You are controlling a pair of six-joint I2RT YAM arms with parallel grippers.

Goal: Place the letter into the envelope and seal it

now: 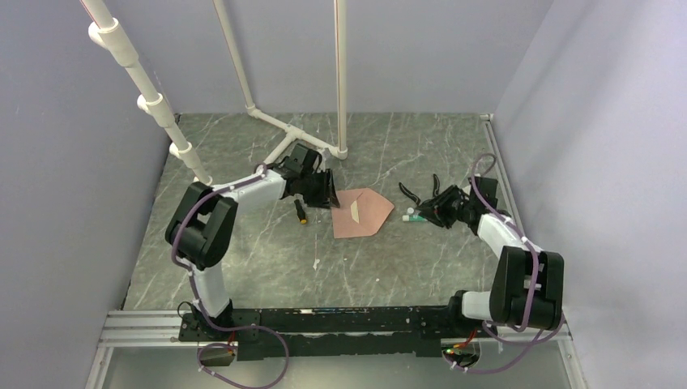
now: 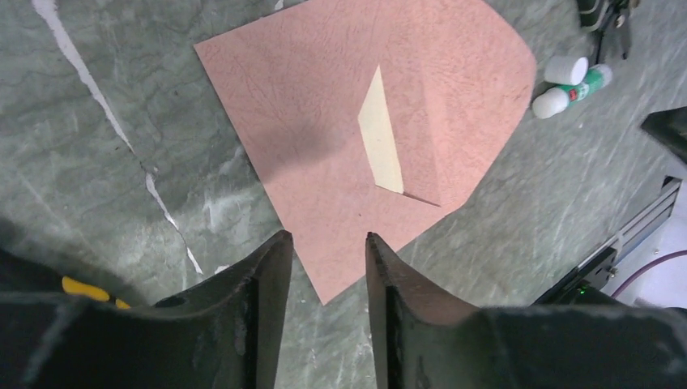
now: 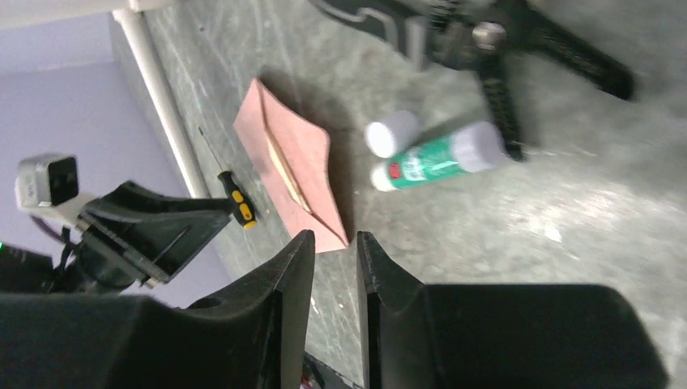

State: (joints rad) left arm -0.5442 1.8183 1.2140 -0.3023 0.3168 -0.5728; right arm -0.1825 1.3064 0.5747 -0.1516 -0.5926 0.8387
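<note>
Left claw (image 2: 324,239): fingers apart and nothing pinched, so released. It hangs over one corner of the envelope (image 2: 324,105), and that corner shows in the gap, lying flat on the tabletop (image 1: 243,259).

Right claw (image 3: 334,237): only a narrow slit between the fingers, nothing in it, not grasping. It's low over the tabletop on the right side, apart from the envelope.

Envelope: salmon pink with a grainy texture, mid-tabletop between the two arms. The flap is open, with its rounded point toward the right arm.

Letter (image 2: 382,134): only a thin pale-yellow sliver shows at the mouth where the flap meets the body. The rest is covered by the pink paper. No marks visible on the exposed part.

Glue stick (image 3: 433,162): green label with a red patch, lying on its side just right of the flap tip. The print is too blurred to read. A white cap (image 3: 390,134) lies loose right beside it.

Screwdriver (image 3: 236,198): yellow-and-black handle, on the tabletop near the envelope's left edge.

Black-handled tool (image 3: 502,49): lies just beyond the glue stick. Can't tell exactly what it is.

Far side: white pipe frame (image 1: 340,81) standing on the tabletop.
</note>
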